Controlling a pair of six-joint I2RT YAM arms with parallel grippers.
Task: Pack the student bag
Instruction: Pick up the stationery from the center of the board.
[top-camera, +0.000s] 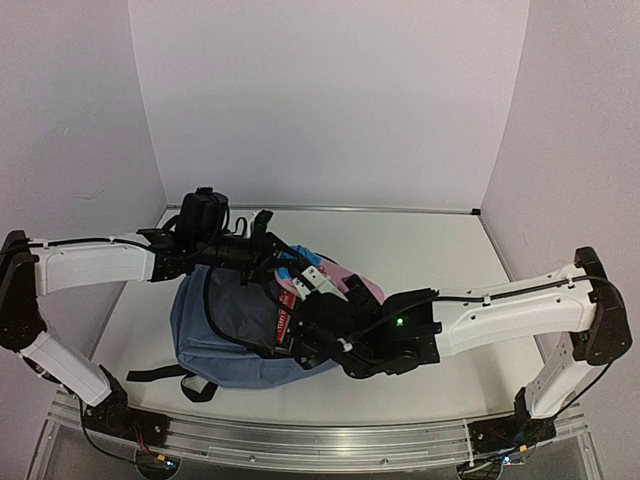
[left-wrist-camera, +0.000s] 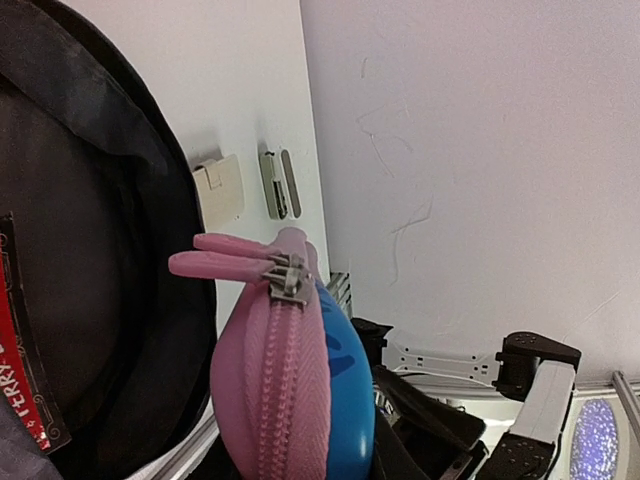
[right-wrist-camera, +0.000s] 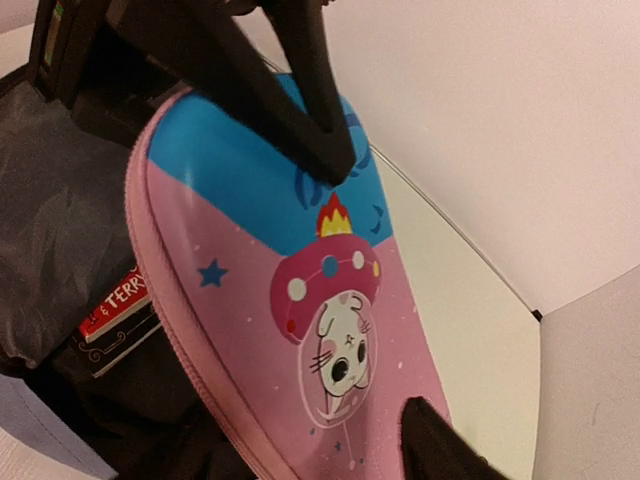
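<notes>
seemingly this is a hand-over of the pink pencil case (right-wrist-camera: 300, 300) at the mouth of the student bag (top-camera: 225, 345). the bag lies on the table (top-camera: 440, 250) left of centre, its dark lining open toward the right. the left gripper (top-camera: 270, 252), reaching in from the left, looks clenched on the blue end of the case, with one of its black fingers (right-wrist-camera: 322, 140) lying flat on that face. the right gripper (top-camera: 305, 315) comes in from the right. one of its fingers (right-wrist-camera: 430, 445) shows at the pink end, but i cannot tell whether it presses or stands off. to do this well, the right jaws should clear the case fully before the left arm moves. the case should then go in edge first, zipper (left-wrist-camera: 285, 275) leading, beside the red-labelled book (right-wrist-camera: 115, 310) inside, without snagging the lining's rim.
</notes>
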